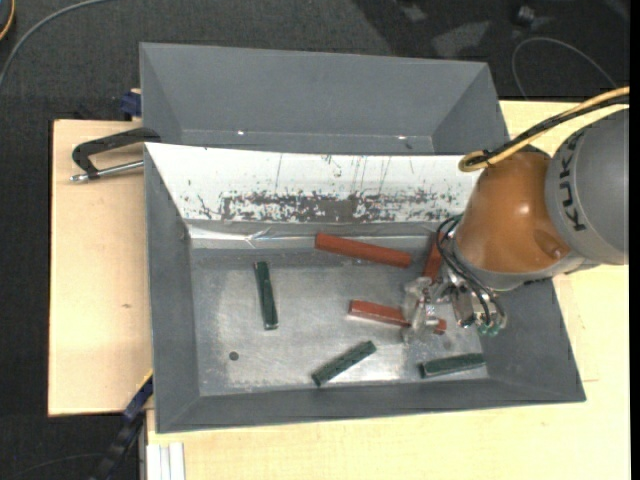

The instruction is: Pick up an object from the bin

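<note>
1. Grey bin [170, 298], a few loose bars on its floor.
2. Robot arm [600, 198] with orange cover [505, 218] reaches in from right.
3. One long red bar [363, 250] by far wall.
4. Three green bars: left [265, 293], near-centre [343, 362], near-right [452, 366].
5. Equally long red bar [375, 313], centre-right; gripper [425, 318] at its right end, spread or pinching: cannot tell.

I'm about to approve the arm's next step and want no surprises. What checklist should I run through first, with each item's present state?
1. The gripper is down in the bin, at the centre-right red bar's right end: ok.
2. Hold on that bar: cannot tell.
3. The long red bar by the back wall lies apart from the centre-right one: ok.
4. The right green bar is close to the gripper and might get nudged: not ok.
5. The left green bar and front green bar are well clear: ok.
</note>
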You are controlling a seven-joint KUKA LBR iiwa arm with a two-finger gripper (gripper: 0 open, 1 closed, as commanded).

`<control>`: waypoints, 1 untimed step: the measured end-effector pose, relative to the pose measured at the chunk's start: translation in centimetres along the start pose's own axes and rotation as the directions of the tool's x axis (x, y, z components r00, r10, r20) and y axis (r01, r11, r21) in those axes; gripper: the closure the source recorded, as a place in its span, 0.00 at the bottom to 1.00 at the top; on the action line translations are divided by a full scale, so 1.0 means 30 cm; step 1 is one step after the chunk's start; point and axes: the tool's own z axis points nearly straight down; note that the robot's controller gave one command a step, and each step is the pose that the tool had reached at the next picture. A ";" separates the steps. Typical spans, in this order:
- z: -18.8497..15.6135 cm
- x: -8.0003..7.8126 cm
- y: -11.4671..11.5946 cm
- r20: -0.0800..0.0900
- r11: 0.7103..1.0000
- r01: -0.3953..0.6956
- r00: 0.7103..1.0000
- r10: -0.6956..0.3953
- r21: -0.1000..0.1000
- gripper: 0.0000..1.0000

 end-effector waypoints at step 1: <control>-0.564 -0.053 0.057 0.006 1.000 -0.002 1.000 0.002 0.001 1.00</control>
